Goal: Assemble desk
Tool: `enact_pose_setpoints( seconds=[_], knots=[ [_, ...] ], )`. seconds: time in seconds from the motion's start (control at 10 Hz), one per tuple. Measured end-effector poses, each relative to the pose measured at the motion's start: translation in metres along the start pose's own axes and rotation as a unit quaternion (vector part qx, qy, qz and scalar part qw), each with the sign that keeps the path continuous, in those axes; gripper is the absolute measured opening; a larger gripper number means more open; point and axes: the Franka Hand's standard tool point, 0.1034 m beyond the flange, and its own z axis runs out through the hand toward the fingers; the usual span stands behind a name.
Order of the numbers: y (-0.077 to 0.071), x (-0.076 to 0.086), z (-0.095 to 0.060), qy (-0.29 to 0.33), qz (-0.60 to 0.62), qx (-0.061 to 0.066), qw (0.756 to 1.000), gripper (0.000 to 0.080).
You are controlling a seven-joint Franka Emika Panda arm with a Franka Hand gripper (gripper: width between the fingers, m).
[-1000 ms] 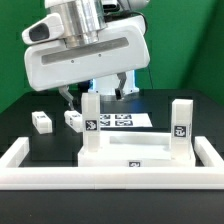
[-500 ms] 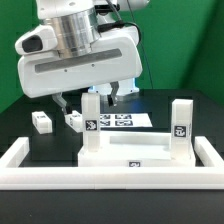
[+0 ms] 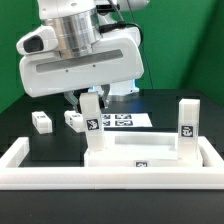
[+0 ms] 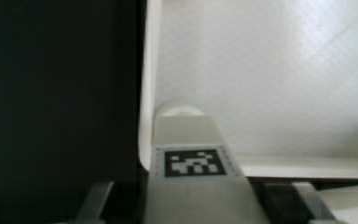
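My jaws (image 4: 197, 205) straddle the upright leg (image 3: 91, 120) standing at one corner of the tabletop panel (image 3: 150, 150). They are narrowed, but I can't tell if they pinch. An off-centre squeeze could tilt the leg or drag the panel.

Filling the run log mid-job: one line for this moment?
tool | straddles upright leg on tabletop | grip unconfirmed | two loose legs lying aside

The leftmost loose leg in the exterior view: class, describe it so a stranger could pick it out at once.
Find the tabletop carrying two upright legs. Beyond it, toward the exterior view's left, the black table holds the leg and its twin, both small white blocks. The leg is the outer one, alone; the twin lies beside the left upright leg.
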Motion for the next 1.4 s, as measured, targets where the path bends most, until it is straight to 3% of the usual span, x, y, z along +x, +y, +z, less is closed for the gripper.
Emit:
enact_pose_setpoints(
  seconds=[0.3, 0.5, 0.6, 0.8, 0.9, 1.0, 1.2, 1.3, 1.4],
  knots=[
    [-0.004, 0.002, 0.000, 0.003, 0.114, 0.006, 0.994, 0.0290],
    [-0.012, 0.007, 0.000, 0.013, 0.222, 0.008, 0.975, 0.0290],
    [-0.019, 0.010, 0.000, 0.019, 0.279, 0.015, 0.960, 0.0290],
    [-0.028, 0.015, 0.005, 0.049, 0.423, 0.028, 0.904, 0.0290],
    [-0.037, 0.022, 0.007, 0.062, 0.496, 0.055, 0.864, 0.0290],
    [-0.042, 0.022, 0.008, 0.067, 0.549, 0.073, 0.830, 0.0290],
    [-0.046, 0.022, 0.009, 0.063, 0.585, 0.088, 0.804, 0.0290],
    [-0.048, 0.022, 0.009, 0.063, 0.575, 0.088, 0.811, 0.0385],
    [-0.047, 0.022, 0.009, 0.066, 0.548, 0.086, 0.830, 0.0535]
  ],
)
